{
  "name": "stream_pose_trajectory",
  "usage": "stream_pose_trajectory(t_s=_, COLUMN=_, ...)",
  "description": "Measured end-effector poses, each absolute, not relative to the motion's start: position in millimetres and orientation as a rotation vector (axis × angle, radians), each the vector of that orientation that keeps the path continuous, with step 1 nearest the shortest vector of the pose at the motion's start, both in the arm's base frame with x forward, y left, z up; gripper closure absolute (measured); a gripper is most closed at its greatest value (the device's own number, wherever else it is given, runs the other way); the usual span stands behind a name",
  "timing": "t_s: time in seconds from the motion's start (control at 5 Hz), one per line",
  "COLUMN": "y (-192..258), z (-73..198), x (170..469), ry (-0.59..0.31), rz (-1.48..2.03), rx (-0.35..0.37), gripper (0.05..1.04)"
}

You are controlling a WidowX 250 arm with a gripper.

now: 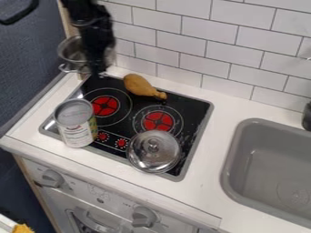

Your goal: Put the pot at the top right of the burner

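Observation:
The black gripper (pixel 97 68) hangs at the upper left, over the back left corner of the stove. A silver metal pot (pixel 71 49) is partly behind it, at the counter's back left corner by the wall; the arm hides much of the pot's right side. Whether gripper and pot touch, I cannot tell. The black burner plate (pixel 130 108) has two red burners, and the far right part of its top edge lies against the white counter.
A brown drumstick (pixel 141 86) lies along the stove's back edge. A can (pixel 76 127) stands at its left front, a metal lid (pixel 154 154) lies at the front right. Farther right is a grey sink (pixel 267 159), with a tiled wall (pixel 213 36) behind.

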State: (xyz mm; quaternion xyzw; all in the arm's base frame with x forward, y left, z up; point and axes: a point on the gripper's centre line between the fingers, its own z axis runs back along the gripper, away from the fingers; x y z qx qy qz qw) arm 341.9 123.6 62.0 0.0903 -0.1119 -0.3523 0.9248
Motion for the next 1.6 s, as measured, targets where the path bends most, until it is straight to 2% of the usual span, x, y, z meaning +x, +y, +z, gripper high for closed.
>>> stream_pose_trajectory(t_s=0.2, y=70.8, z=60.7, x=354.1, ry=-0.240, rz=-0.922, rx=0.169, gripper=1.004)
stream_pose_trajectory(t_s=0.4, y=20.4, z=55.5, x=363.2, ry=-0.231, rz=-1.110, rx=0.210, gripper=1.004)
stream_pose_trajectory(t_s=0.6, y=-14.2, z=28.8, x=367.4, ry=-0.201, rz=-1.252, rx=0.180, gripper=1.004)
stream_pose_trajectory(t_s=0.8, y=-10.9, z=9.2, x=380.7, ry=-0.082, rz=-1.379, rx=0.180, gripper=1.004)
stream_pose_trajectory(t_s=1.0, y=-21.2, z=-18.5, x=388.0, ry=-0.128, rz=-1.372, rx=0.186, gripper=1.004)
stream_pose_trajectory(t_s=1.2, y=-28.2, z=-29.9, x=387.1, ry=-0.166, rz=-1.388, rx=0.150, gripper=1.004)
stream_pose_trajectory(t_s=1.4, y=-26.3, z=-35.1, x=382.0, ry=-0.159, rz=-1.391, rx=0.158, gripper=0.983)
stream_pose_trajectory(t_s=1.6, y=-24.9, z=-40.1, x=371.3, ry=-0.118, rz=-1.370, rx=0.131, gripper=0.805)
